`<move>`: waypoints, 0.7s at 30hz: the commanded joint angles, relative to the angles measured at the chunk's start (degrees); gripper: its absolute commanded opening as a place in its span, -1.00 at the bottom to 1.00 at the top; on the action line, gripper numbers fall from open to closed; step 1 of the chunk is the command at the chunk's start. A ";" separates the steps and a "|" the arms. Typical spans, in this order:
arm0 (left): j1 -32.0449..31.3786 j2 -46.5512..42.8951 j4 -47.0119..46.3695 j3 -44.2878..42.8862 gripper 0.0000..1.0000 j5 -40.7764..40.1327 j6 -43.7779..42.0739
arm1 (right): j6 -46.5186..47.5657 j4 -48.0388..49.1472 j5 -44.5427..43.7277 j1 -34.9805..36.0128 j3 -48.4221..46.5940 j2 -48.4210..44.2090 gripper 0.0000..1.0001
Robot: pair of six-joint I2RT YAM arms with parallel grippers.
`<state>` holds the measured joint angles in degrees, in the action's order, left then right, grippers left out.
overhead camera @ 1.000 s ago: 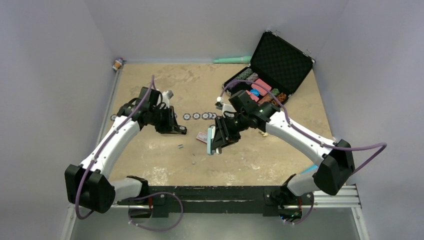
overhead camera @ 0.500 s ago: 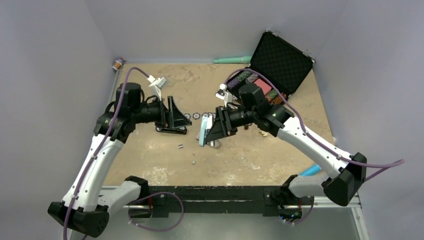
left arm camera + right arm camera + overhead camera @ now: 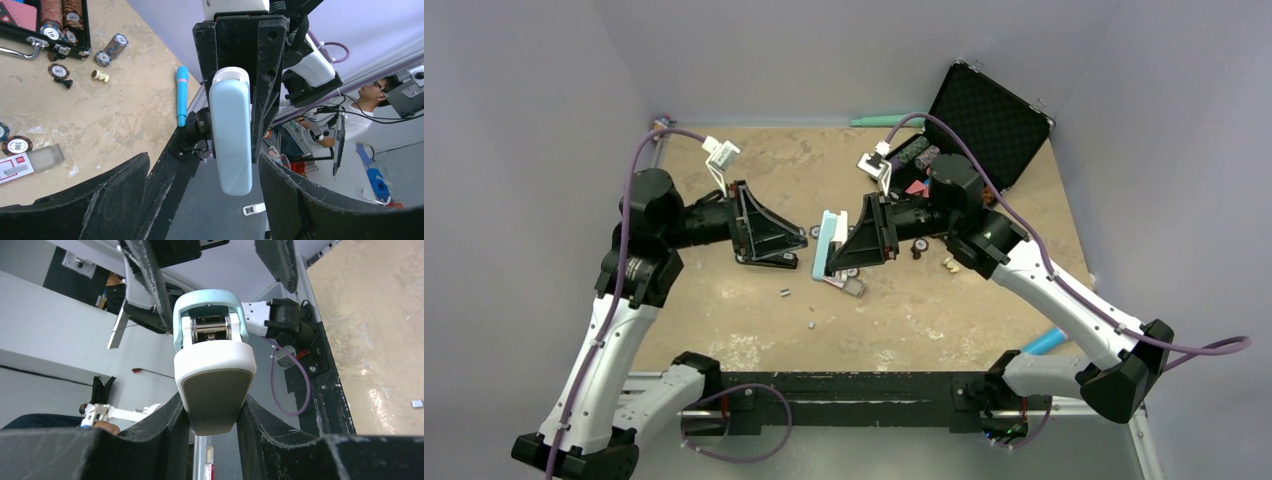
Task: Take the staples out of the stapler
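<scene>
Stapler (image 3: 214, 365), rounded, smooth pale-blue top, white base, in right jaws

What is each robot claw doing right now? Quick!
Left gripper: open, holding nothing.
Right gripper: closed on the light-blue stapler.

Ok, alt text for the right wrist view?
The right gripper grips a light-blue and white stapler by its sides, end-on to the camera. Beyond it the left gripper is open, fingers either side. Tan table at right.
</scene>
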<state>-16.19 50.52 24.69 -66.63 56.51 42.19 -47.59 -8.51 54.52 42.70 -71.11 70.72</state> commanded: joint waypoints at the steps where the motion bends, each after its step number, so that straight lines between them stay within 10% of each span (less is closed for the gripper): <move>1: 0.06 -0.65 -9.70 0.45 0.69 4.12 5.02 | -3.45 8.15 2.63 0.28 -1.32 -1.94 -1.00; 21: -9.56 1.80 -15.69 0.79 0.72 -4.46 7.64 | -5.04 11.54 0.50 3.15 -2.45 0.54 -1.00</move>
<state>-24.99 51.81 12.21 -65.06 55.07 49.01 -51.90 -0.99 55.02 45.10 -71.13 71.46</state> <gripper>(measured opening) 0.871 0.370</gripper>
